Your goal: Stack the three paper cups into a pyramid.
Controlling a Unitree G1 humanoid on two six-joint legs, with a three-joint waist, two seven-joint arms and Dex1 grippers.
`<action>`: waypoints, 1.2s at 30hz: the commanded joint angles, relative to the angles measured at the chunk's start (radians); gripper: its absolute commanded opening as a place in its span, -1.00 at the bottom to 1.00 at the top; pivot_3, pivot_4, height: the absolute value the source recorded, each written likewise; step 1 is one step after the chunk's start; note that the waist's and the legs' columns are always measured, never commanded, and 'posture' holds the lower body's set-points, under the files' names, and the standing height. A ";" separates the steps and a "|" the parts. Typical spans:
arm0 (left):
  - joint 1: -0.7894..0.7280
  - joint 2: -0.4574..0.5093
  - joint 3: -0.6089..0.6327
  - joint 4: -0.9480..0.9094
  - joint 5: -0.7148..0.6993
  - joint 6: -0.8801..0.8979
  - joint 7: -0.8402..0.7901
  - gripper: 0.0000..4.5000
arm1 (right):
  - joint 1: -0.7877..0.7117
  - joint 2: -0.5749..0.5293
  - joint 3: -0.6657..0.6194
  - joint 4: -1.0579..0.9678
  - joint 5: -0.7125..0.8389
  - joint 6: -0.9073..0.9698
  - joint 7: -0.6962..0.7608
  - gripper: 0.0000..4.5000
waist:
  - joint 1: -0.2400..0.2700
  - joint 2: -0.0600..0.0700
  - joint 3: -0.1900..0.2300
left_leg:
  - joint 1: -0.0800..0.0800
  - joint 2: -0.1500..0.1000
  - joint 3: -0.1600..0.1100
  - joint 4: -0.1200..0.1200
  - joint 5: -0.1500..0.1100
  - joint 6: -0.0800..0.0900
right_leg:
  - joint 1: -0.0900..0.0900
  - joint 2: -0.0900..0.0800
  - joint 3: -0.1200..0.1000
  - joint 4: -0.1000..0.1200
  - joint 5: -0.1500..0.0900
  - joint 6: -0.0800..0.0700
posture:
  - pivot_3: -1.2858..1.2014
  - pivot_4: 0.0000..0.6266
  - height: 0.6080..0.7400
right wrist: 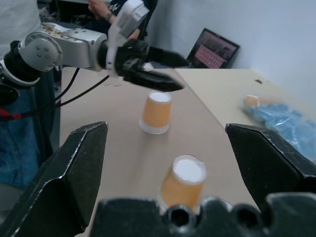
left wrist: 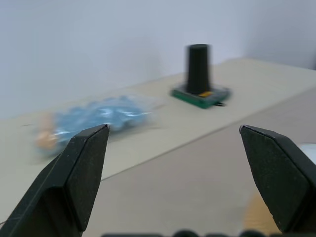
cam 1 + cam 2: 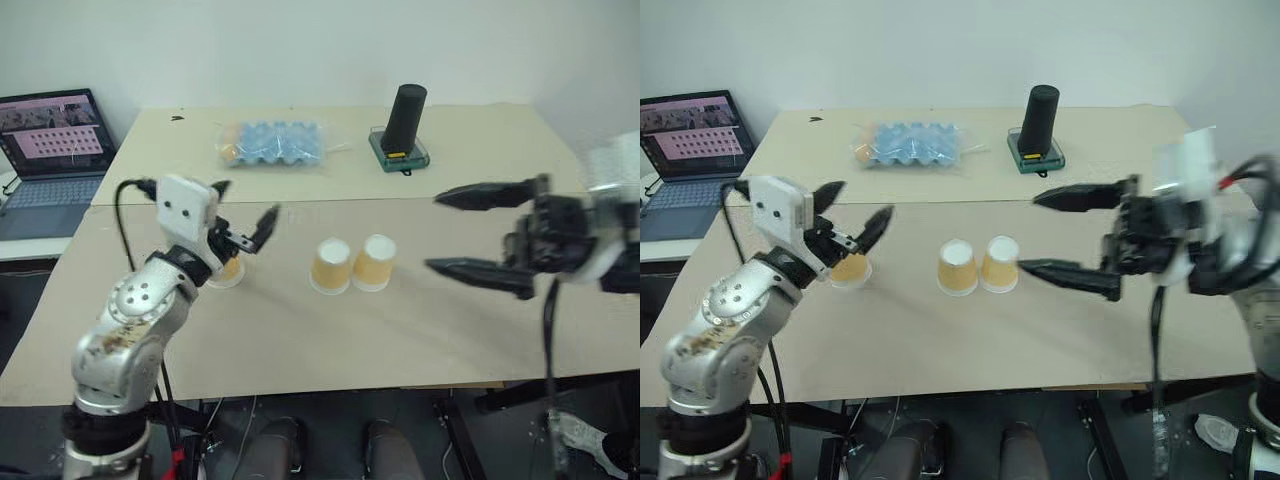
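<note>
Fingers (image 3: 880, 225) of both arms spread, three paper cups (image 3: 957, 267) unstacked.

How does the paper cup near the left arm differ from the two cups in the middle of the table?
The left cup stands alone, partly hidden behind the left tool; the middle pair stands side by side, close together, in full sight. The left cup sits under an open tool, while the pair has none above it; the open right tool hangs off to their side. All three are tan-orange, upside down, white base up, and none is stacked yet.
</note>
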State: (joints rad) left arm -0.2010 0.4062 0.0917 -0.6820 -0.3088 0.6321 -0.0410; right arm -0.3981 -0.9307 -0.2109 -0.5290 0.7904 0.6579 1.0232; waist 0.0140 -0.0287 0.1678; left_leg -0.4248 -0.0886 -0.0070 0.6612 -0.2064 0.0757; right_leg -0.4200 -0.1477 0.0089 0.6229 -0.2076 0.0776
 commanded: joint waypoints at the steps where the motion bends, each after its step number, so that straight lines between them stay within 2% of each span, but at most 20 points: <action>1: 0.153 -0.032 -0.084 -0.062 0.187 -0.086 0.101 1.00 | -0.007 0.035 0.031 -0.005 -0.049 -0.030 -0.057 0.98 | 0.005 0.000 0.000 | -0.002 -0.001 0.001 0.000 0.000 0.000 | -0.002 0.000 0.001 0.000 0.000 0.000 | 0.03 -0.52 0.79; 4: 0.303 -0.074 -0.082 -0.014 0.198 -0.125 0.090 1.00 | -0.004 0.046 0.051 0.009 -0.088 -0.045 -0.066 0.98 | 0.013 0.000 0.000 | -0.004 -0.002 0.002 0.000 0.000 0.000 | -0.004 0.000 0.001 0.000 0.000 0.000 | 0.03 -0.52 0.79; 9: 0.323 -0.081 -0.036 0.044 0.198 -0.169 0.041 1.00 | -0.012 0.049 0.049 0.022 -0.086 -0.043 -0.066 0.98 | 0.035 0.000 0.000 | -0.002 0.000 0.000 0.000 0.000 -0.001 | -0.005 0.000 -0.003 0.000 0.000 0.000 | 0.03 -0.52 0.79; 19: 0.196 -0.045 -0.021 0.181 0.195 -0.229 -0.084 1.00 | 0.045 0.024 -0.008 0.032 -0.066 -0.041 -0.043 0.98 | 0.032 0.000 0.000 | -0.001 0.000 0.000 0.000 0.000 0.000 | -0.003 0.000 -0.003 -0.001 0.001 0.000 | 0.03 -0.52 0.79; 28: 0.096 -0.045 -0.005 0.293 0.199 -0.255 -0.125 1.00 | 0.092 0.016 -0.052 0.052 -0.093 -0.049 -0.049 0.98 | 0.025 0.000 0.000 | -0.001 0.000 0.001 0.000 -0.001 0.000 | -0.003 0.000 -0.002 -0.002 0.001 0.001 | 0.03 -0.52 0.79; 36: 0.010 -0.041 0.006 0.390 0.198 -0.284 -0.151 1.00 | 0.159 0.029 -0.082 0.148 -0.124 -0.105 -0.022 0.98 | 0.027 0.000 0.000 | -0.001 -0.001 0.001 0.000 -0.001 0.000 | -0.003 0.000 -0.002 -0.002 0.001 0.001 | 0.03 -0.52 0.79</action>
State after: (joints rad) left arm -0.1687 0.3625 0.0830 -0.2912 -0.1163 0.3754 -0.1868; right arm -0.2473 -0.9012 -0.2505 -0.3869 0.6707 0.5924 0.9920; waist 0.0407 -0.0290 0.1678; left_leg -0.4256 -0.0893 -0.0063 0.6615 -0.2071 0.0758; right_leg -0.4230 -0.1477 0.0071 0.6213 -0.2067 0.0787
